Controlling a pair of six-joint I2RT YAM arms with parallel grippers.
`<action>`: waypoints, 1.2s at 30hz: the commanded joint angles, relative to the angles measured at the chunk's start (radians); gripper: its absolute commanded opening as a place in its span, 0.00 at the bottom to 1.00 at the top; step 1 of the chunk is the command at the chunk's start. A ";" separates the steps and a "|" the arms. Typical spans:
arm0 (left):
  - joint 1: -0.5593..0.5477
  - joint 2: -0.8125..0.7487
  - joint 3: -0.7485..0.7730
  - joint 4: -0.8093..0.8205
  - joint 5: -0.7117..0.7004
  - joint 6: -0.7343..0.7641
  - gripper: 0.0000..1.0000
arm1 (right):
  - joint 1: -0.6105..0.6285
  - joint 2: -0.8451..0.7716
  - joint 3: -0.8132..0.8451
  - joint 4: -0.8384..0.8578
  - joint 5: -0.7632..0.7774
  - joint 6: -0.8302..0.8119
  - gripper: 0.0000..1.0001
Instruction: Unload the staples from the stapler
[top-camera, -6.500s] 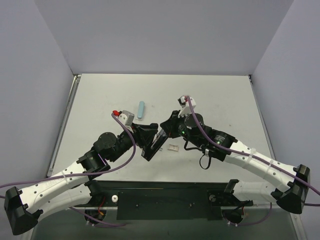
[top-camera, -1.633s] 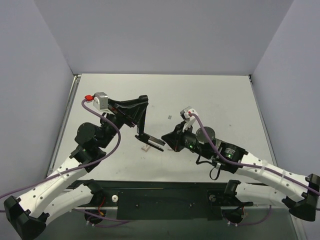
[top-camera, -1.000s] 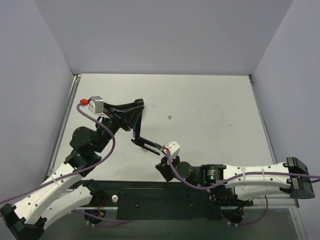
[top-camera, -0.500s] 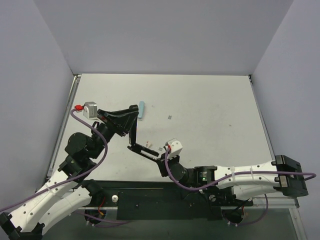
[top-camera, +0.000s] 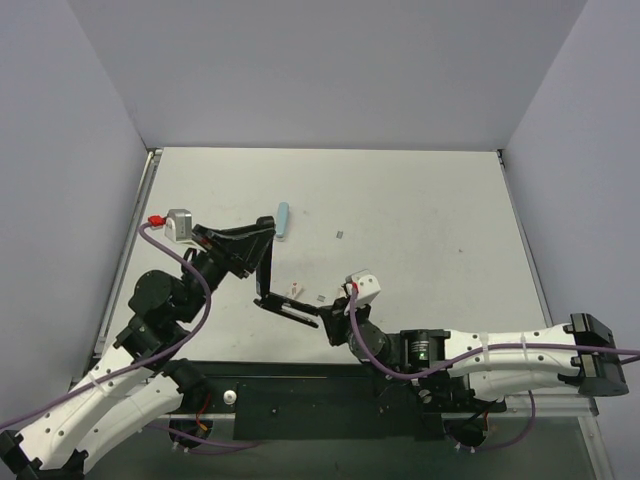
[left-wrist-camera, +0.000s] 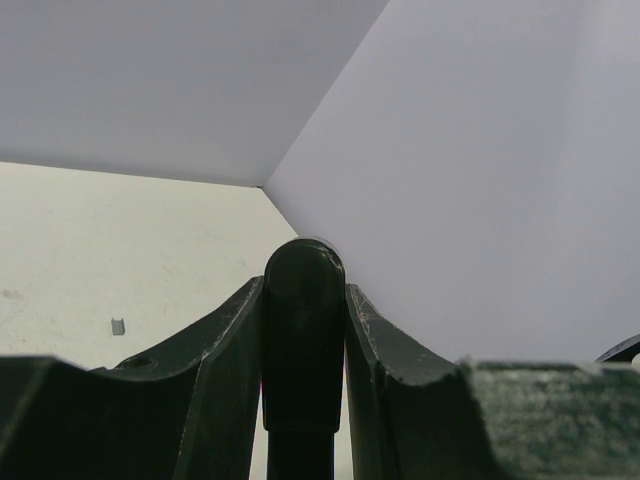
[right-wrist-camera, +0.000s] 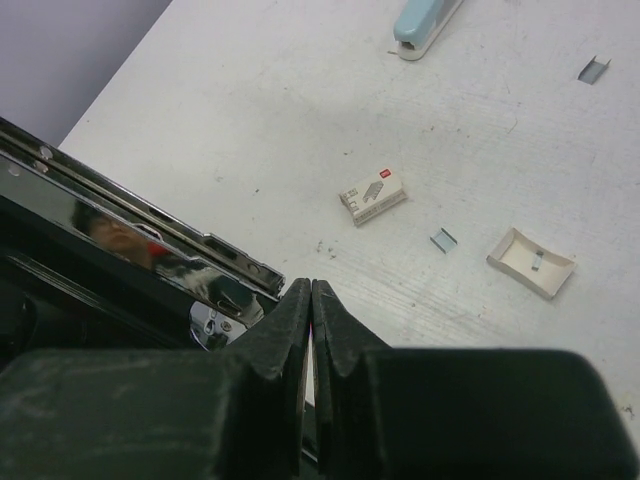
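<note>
Nearest, the right gripper, fingers pressed together on nothing, has its tips just beside the silvery rail of the stapler. The stapler is held hinged apart over the worktop, its upper arm clamped in the left gripper. Beyond lie a small box and a light-blue bar. Risk: a hard push on the rail could twist the stapler out of the clamp or scatter staples.

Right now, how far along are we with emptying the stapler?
Done: the stapler is hinged open, its shiny metal track exposed, and loose staples lie on the table. In hand: the left hand grips one black arm of the stapler; the right hand, shut, has its tips at the track's end. Left: clearing the track; whether staples remain inside, I cannot tell.
</note>
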 joint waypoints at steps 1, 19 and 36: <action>-0.003 -0.031 0.027 0.053 -0.006 -0.040 0.00 | -0.001 -0.040 0.020 -0.018 0.041 0.018 0.00; -0.003 -0.037 0.070 0.005 -0.029 -0.002 0.00 | 0.136 0.058 -0.027 -0.024 -0.052 0.175 0.00; -0.005 -0.068 0.036 -0.001 -0.018 -0.020 0.00 | 0.030 0.124 0.153 0.004 -0.055 -0.046 0.00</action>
